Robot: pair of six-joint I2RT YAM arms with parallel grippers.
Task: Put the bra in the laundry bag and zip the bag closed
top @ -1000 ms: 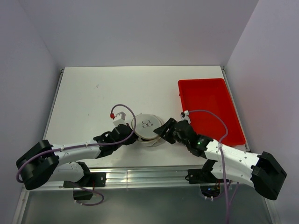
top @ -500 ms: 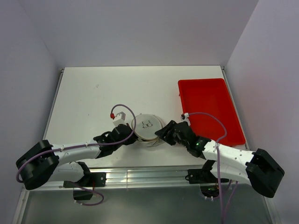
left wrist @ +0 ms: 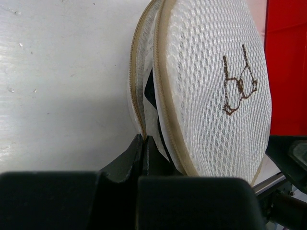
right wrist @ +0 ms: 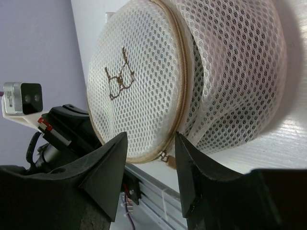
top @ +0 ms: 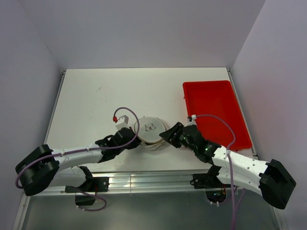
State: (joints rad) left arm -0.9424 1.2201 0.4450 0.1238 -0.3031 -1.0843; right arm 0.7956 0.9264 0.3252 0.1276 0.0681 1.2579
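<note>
The laundry bag point(top: 151, 130), a round white mesh pouch with a tan zipper edge, lies at the table's near middle. Its lid point(left wrist: 211, 72) stands partly unzipped. The bra shows only as a black sliver point(left wrist: 149, 90) inside the gap. My left gripper point(left wrist: 145, 139) is shut on the lower zipper edge at the bag's left side point(top: 135, 141). My right gripper point(right wrist: 151, 136) is open at the bag's right side point(top: 167, 135). The small metal zipper pull point(right wrist: 165, 156) sits between its fingers, touching neither.
A red tray point(top: 216, 110) stands to the right of the bag, close behind my right arm, and shows in the left wrist view point(left wrist: 285, 72). The metal rail of the table's near edge point(right wrist: 158, 196) runs just below the bag.
My right arm has shifted slightly beside the bag, its gripper staying at the bag's right edge. The left arm and the bag have kept still.
</note>
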